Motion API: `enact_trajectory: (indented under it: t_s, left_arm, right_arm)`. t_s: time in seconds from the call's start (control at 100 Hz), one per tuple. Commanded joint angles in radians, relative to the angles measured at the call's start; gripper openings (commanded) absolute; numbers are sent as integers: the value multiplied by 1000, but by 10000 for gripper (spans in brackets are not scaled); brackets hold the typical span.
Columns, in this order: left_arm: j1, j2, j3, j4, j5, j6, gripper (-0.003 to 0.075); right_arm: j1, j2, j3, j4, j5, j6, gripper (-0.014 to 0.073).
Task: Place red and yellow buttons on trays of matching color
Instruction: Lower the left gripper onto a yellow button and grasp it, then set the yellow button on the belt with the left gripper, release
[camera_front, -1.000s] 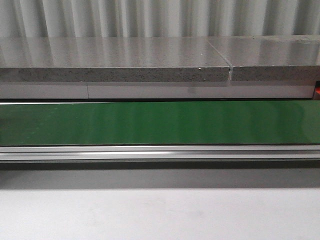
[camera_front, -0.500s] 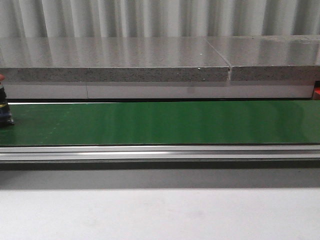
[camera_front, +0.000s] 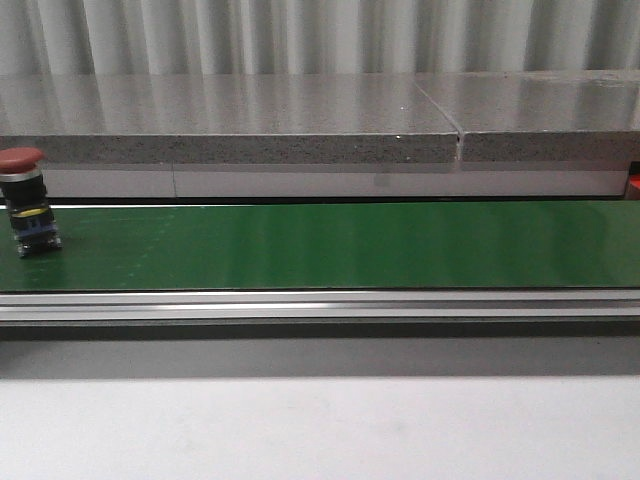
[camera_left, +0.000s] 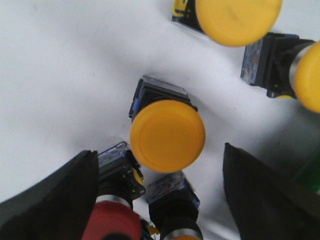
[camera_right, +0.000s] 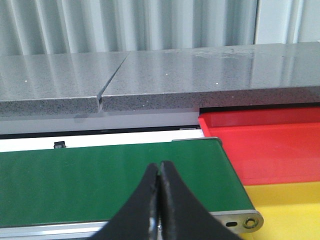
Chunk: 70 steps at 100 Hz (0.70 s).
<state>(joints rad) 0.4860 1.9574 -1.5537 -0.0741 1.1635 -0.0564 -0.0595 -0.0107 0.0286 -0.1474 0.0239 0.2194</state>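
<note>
Left gripper: two broad, matte black fingers with flat, slanted inner faces. Right gripper: two slim, matte black fingers, curved and tapering to rounded tips. No cables, screws or markings visible.

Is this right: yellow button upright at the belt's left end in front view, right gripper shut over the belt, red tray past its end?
No, one thing is off. The button at the left end of the belt has a red cap, not yellow; the front view shows it standing upright. The rest holds: the right wrist view shows the right gripper shut over the belt, with the red tray past its end.
</note>
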Motion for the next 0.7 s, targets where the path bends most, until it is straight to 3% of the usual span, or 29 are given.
enact_trajectory:
  t_s: [0.0,0.33,0.69]
  left_arm:
    - [0,-35,-31,-8,-23,1,503]
    - [0,3,-31,-15,-24,23,484]
    - [0,1,-31,-15,-48,25,208]
  right_arm:
    - [-6,-18,-19,-8,-79,-7,-67]
    - [-6,-18,-19,-8,-79,-7,-67]
    - [-6,-18,-19,-8,-79,-7,-67]
